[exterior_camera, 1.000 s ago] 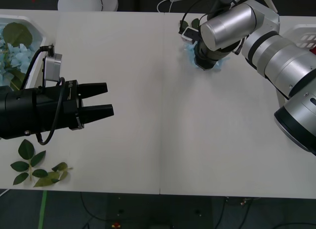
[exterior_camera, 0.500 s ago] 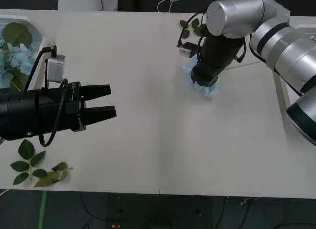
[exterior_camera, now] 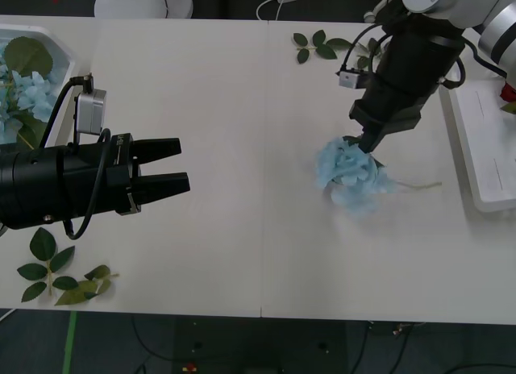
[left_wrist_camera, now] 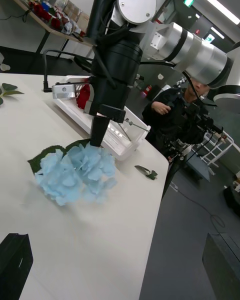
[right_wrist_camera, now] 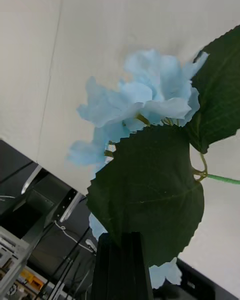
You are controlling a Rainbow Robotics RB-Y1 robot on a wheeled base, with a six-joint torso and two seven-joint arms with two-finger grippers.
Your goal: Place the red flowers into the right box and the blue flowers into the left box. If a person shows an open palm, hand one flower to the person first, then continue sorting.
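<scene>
Pinched together, the right arm's black two-finger gripper [exterior_camera: 369, 143] points down over the middle-right of the pale table [exterior_camera: 226, 92], its fingers closed on a fluffy pale sky-blue artificial hydrangea [exterior_camera: 351, 174] at the base of the head, where a broad dark green leaf [right_wrist_camera: 150, 190] spreads just in front of the fingertips in the right wrist view. The bloom hangs directly below and slightly toward the robot from the gripper, above the tabletop; how far above the surface cannot be told. Its thin tan-green stem [exterior_camera: 419, 184] trails sideways toward the shallow white rectangular right tray [exterior_camera: 484, 152], which sits near the flower at the table's right edge with deep-red rose blooms [left_wrist_camera: 84, 94] inside. Far across the table, the left arm's black gripper [exterior_camera: 165, 166] hovers with its fingers parted and nothing between them, beside the rounded white left tray [exterior_camera: 58, 96] holding more blue hydrangea heads [exterior_camera: 20, 92]. A bloomless green leaf sprig [exterior_camera: 56, 273] lies near the table's front edge under that arm.
</scene>
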